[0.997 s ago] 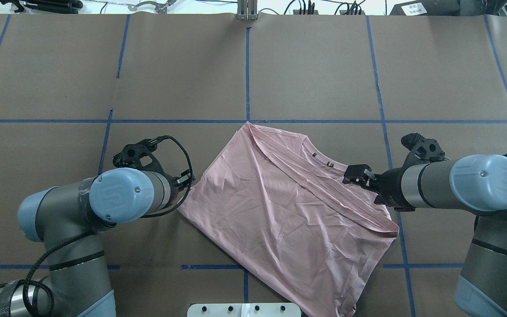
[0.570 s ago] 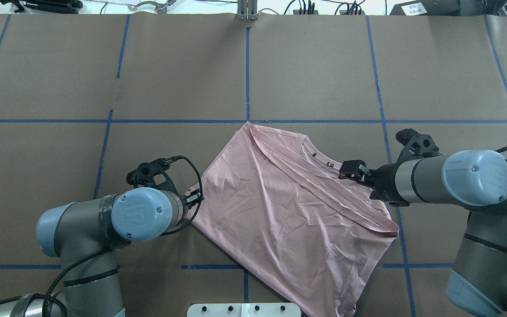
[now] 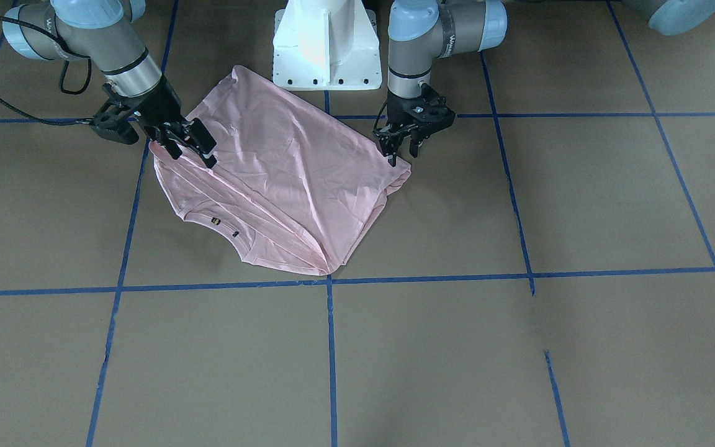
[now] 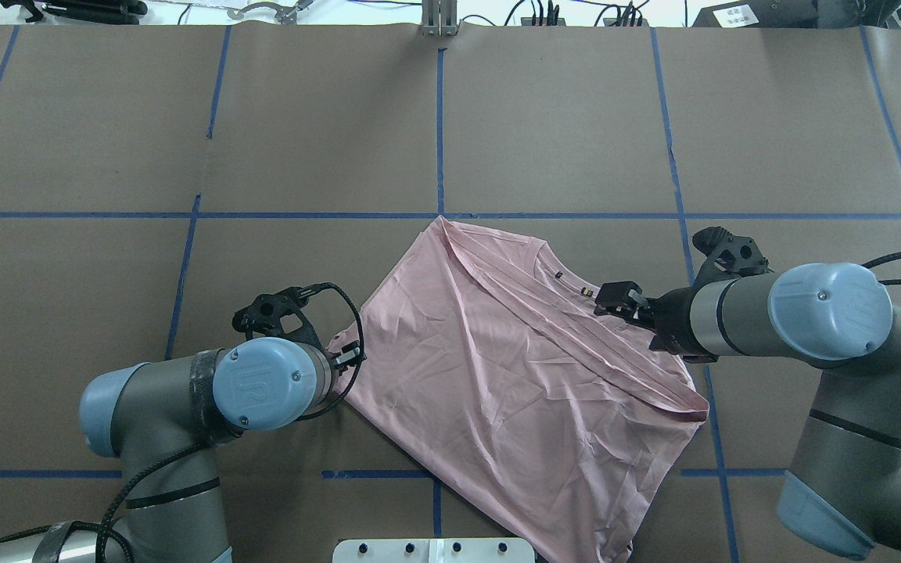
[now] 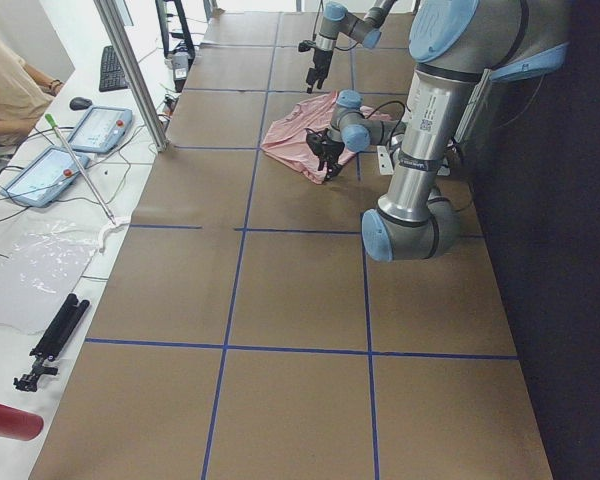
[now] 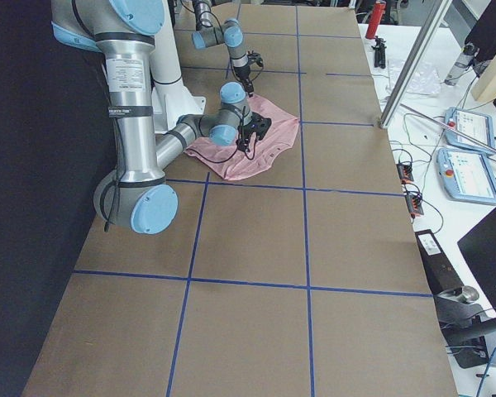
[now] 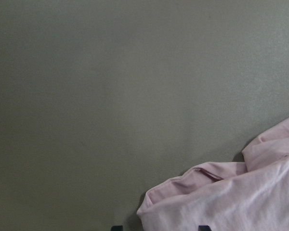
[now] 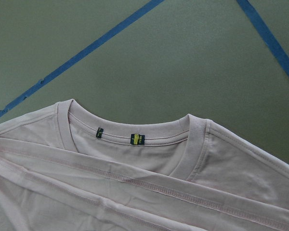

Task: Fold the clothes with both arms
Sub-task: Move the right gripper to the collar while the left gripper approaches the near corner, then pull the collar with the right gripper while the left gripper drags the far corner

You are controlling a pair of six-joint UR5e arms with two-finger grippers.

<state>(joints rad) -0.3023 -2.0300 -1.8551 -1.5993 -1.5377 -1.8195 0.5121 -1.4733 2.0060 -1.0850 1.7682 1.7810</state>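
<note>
— Facing the robot, we see the T-shirt (image 3: 283, 180) flat on the table (image 3: 519, 347), plain side up. The left gripper (image 3: 402, 152) stands spread over its 3 o'clock corner, and the right gripper (image 3: 187, 148), also spread, over the 10 o'clock shoulder.
— Overhead, we read them at 9 and 2 o'clock, opposite ends, likely for a paired lift.
— Our left wrist shows the fold between wide fingertips (image 7: 204, 228); the right wrist shows only the collar (image 8: 135, 132), nothing gripped

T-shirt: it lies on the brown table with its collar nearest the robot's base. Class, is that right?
No. The collar is on the side of the T-shirt away from the base, as the front-facing view shows. It does lie on the brown table.
</note>
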